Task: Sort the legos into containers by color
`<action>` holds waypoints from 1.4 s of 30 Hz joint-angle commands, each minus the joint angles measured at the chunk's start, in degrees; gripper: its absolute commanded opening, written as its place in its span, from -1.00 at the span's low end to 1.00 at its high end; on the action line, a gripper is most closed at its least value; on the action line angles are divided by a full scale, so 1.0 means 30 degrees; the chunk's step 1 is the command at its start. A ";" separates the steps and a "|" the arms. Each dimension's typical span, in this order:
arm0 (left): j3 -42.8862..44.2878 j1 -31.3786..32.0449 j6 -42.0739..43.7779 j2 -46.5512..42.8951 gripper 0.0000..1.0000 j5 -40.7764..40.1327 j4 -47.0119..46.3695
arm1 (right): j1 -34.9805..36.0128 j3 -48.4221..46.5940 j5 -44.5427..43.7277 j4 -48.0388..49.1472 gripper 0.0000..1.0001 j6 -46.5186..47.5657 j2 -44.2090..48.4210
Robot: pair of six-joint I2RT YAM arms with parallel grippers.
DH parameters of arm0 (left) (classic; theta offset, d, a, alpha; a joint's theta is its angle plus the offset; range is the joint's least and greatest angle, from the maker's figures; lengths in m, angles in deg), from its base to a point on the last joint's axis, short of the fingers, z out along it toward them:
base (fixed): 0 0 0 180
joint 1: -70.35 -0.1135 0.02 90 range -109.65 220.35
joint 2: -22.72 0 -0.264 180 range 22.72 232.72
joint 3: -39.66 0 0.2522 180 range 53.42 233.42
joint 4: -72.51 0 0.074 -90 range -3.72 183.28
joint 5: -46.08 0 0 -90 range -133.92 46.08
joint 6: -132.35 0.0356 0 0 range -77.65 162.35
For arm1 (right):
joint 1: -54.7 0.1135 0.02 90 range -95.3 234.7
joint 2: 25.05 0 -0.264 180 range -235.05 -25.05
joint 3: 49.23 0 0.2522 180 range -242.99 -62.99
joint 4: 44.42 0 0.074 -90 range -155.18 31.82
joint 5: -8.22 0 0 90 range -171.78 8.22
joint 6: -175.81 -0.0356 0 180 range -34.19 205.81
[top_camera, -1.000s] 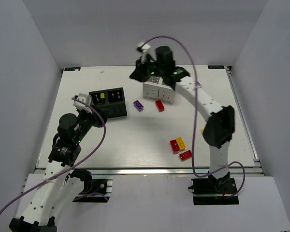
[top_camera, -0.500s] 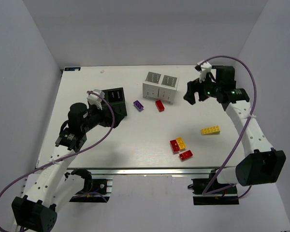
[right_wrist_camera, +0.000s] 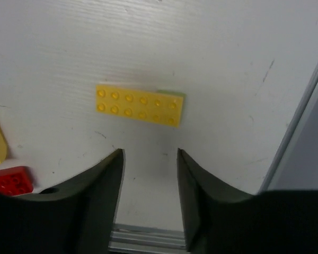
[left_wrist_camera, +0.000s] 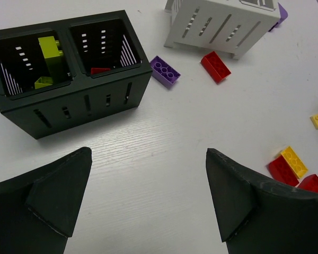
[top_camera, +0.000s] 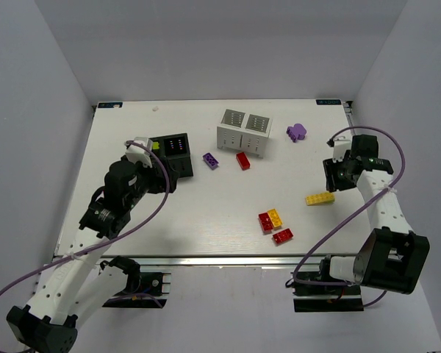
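Top external view, upper centre: purple brick (top_camera: 211, 160) between black box (top_camera: 173, 154) and white box (top_camera: 244, 131), red brick (top_camera: 242, 160) just below the white. Left gripper (left_wrist_camera: 148, 153) jaws gape empty facing the black box; right gripper (right_wrist_camera: 149, 153) jaws, parted and empty, near yellow plate (right_wrist_camera: 140, 106).

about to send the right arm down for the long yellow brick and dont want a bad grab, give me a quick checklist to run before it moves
1. right gripper empty: ok, jaws apart with nothing between them.
2. long yellow brick free to take: ok, but a green brick sits under its right end.
3. brick between the jaws: not ok, it lies past the fingertips, lengthwise across a gap that looks narrower than it.
4. left gripper out of the way: ok, open and empty, near the black box.
5. room for yellow in the white box: cannot tell, its inside does not show.
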 commanded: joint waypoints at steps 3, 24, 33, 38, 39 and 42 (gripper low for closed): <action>0.0641 0.0478 0.0219 -0.0204 0.96 -0.1313 0.0456 | -0.0566 0.1678 -0.0589 -0.0684 0.63 0.3756 0.1073; 0.0026 0.0067 0.0570 -0.0028 0.96 0.2878 -0.0892 | -0.1270 0.2298 0.9578 -0.3523 0.45 2.2212 0.2484; -0.0091 0.0067 0.0541 -0.0117 0.96 0.2497 -0.1008 | -0.1065 0.1798 0.7824 -0.2474 0.78 2.5177 0.0344; -0.0149 0.0067 0.0571 0.0001 0.96 0.2409 -0.1038 | -0.1182 0.1010 0.7293 -0.2411 0.77 2.6084 -0.0971; -0.0150 0.0067 0.0570 0.0001 0.96 0.2409 -0.1038 | -0.1211 0.0862 0.7236 -0.2703 0.76 2.7188 -0.1208; -0.0150 0.0067 0.0629 0.0117 0.96 0.2292 -0.1009 | -0.1123 0.0191 0.7059 -0.3553 0.74 2.8715 -0.2379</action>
